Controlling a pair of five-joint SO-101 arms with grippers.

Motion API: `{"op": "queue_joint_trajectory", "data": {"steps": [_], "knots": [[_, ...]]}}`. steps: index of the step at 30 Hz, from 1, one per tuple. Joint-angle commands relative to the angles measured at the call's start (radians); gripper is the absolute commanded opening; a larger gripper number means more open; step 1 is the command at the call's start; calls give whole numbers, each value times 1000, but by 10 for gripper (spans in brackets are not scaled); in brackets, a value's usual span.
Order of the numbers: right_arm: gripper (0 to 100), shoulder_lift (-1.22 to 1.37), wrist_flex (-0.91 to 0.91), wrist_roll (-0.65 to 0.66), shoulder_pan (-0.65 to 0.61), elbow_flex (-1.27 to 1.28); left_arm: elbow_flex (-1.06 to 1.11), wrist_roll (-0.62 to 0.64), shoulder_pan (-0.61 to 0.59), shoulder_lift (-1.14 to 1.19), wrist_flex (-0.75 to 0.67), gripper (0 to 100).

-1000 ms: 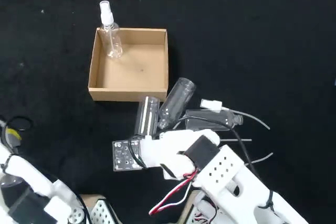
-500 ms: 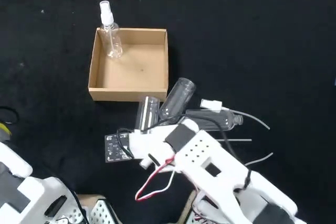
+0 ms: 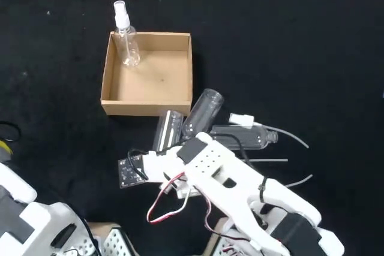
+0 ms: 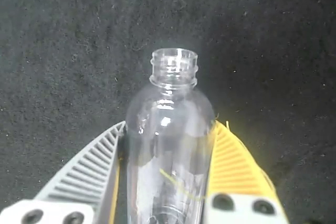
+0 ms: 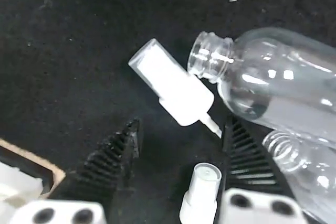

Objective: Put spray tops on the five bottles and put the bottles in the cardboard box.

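Left hand [image 4: 169, 125] clamps an uncapped bottle [image 4: 169, 98], its neck pointing straight out ahead; right hand [image 5: 182, 123] spread over a spray top [image 5: 170, 90].

One cardboard box [image 3: 107, 91] is sitting out. One capped bottle [image 3: 128, 49] is standing. Three bare bottles [image 3: 168, 127] [image 3: 203, 111] [image 3: 243, 136] are lying at its 5 o'clock. One gripped bottle [image 4: 168, 145] is making five. Three loose spray tops [image 3: 241, 119] [image 5: 170, 90] [image 5: 197, 192] are lying.

Black table [image 3: 300, 40] under cardboard box [image 3: 144, 108], loose clear bottles [image 3: 202, 112], perhaps two white spray tops [image 5: 173, 93]
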Motion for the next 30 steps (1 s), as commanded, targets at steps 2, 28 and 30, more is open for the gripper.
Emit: {"op": "queue_joint_trajectory", "data": {"steps": [2, 28, 30], "knots": [[222, 10, -29, 2, -14, 1, -64, -8, -8, -8, -6, 32], [15, -248, -26, -419, -115, 104, -65, -8, -114, -9, -5, 32], [56, -272, -21, -419, -196, 139, -65, -8, -116, -9, -5, 32]]}}
